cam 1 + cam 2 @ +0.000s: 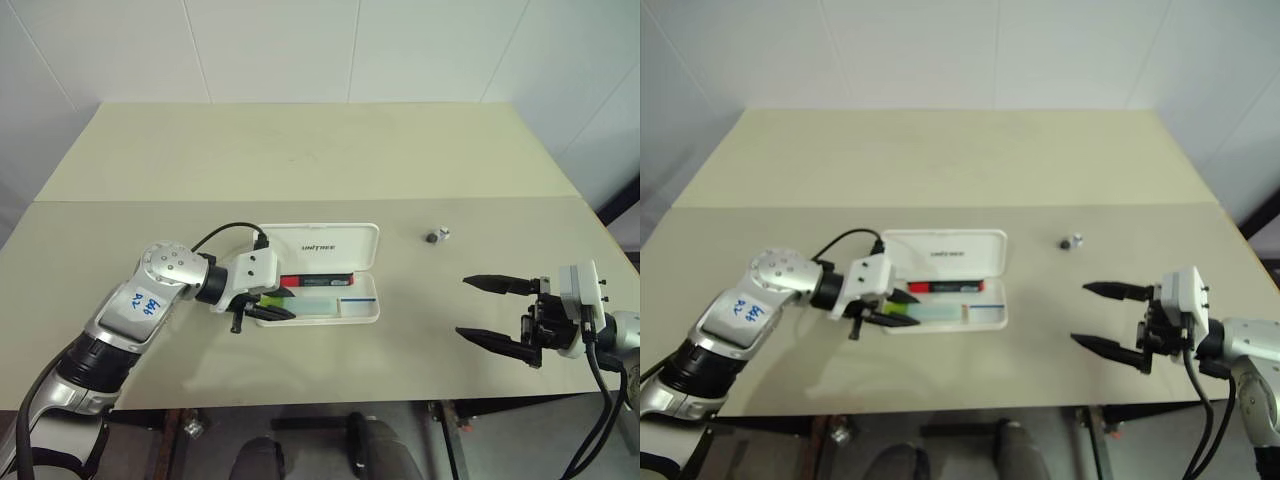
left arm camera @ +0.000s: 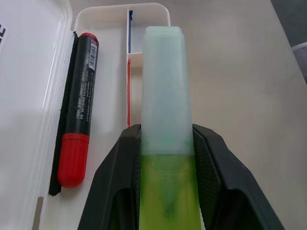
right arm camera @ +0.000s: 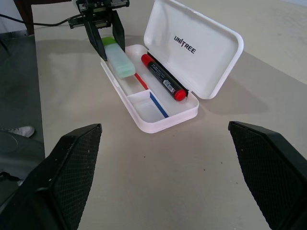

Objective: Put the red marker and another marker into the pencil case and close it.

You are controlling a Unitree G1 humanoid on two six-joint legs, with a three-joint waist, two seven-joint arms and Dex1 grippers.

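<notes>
The white pencil case (image 1: 325, 243) lies open mid-table, lid raised at the far side. The red marker (image 1: 318, 281), dark with a red cap, lies in the tray along the hinge. My left gripper (image 1: 278, 306) is at the case's left end, shut on the light-green marker (image 2: 164, 110). That marker's pale cap end points along the tray's front compartment (image 3: 135, 87), beside the thin red stripe. I cannot tell whether it rests on the tray floor. My right gripper (image 1: 462, 306) stands open well to the right of the case, holding nothing.
A small dark-and-white object (image 1: 437, 236) lies on the table right of the lid. A seam (image 1: 120, 201) crosses the tabletop behind the case. The table's front edge (image 1: 320, 404) runs close below both grippers.
</notes>
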